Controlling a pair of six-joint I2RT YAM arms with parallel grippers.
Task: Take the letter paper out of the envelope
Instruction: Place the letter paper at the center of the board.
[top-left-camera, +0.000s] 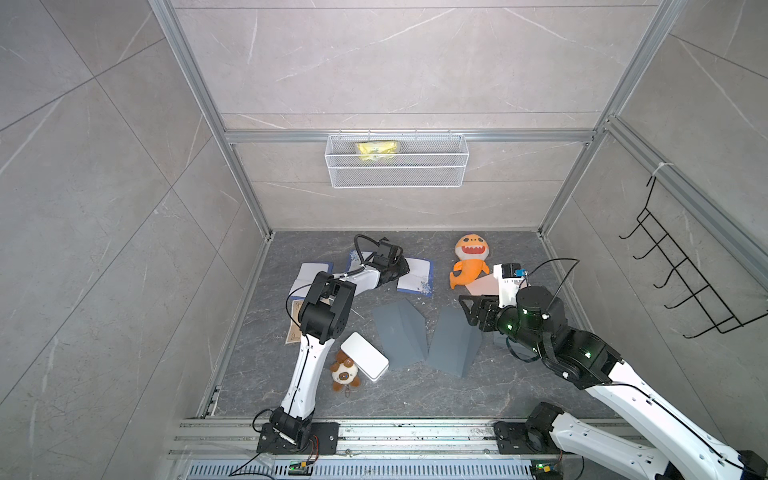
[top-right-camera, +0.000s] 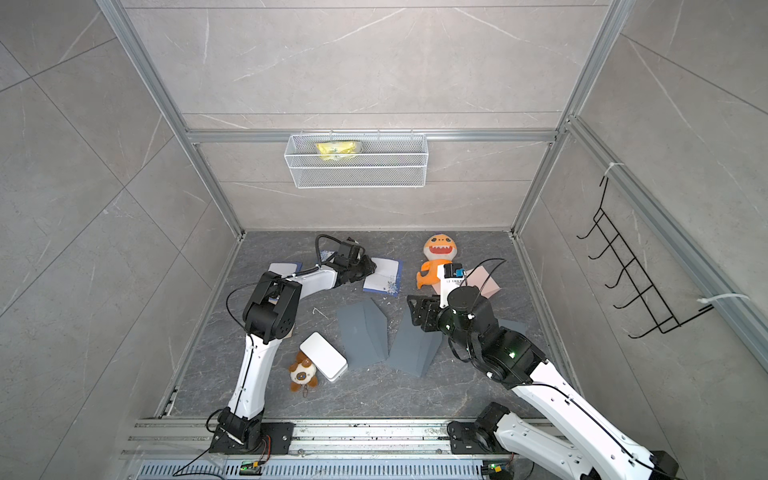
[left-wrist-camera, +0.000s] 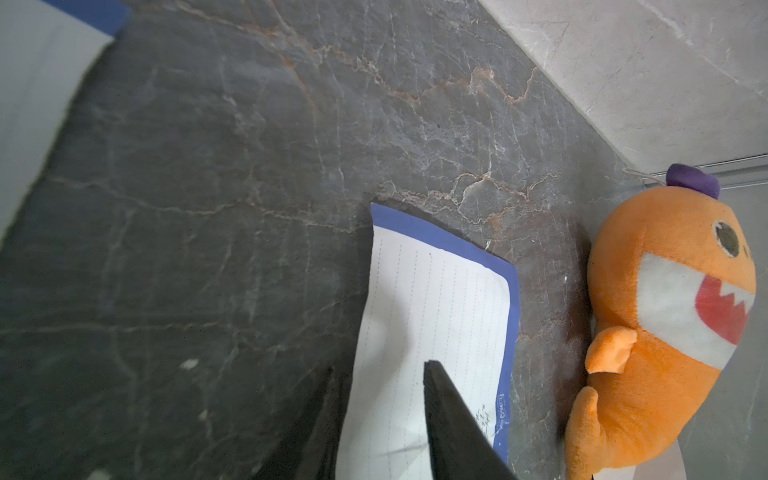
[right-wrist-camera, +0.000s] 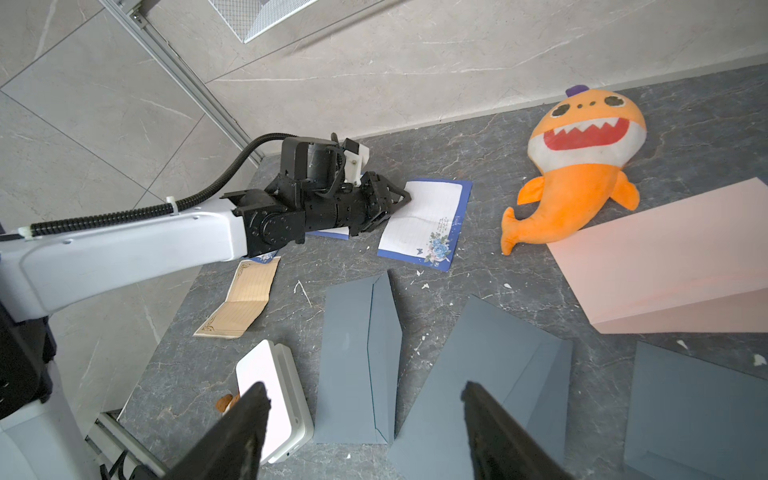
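lined white letter paper (right-wrist-camera: 419, 216), blue border, flat on tabletop (right-wrist-camera: 478, 137); edge between parted jaws of left hand (left-wrist-camera: 380, 365); right hand (right-wrist-camera: 363, 386) spread wide, well apart.

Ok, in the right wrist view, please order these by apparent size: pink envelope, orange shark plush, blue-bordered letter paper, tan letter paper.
1. pink envelope, although the frame edge cuts it off and it lies nearer the camera
2. orange shark plush
3. blue-bordered letter paper
4. tan letter paper
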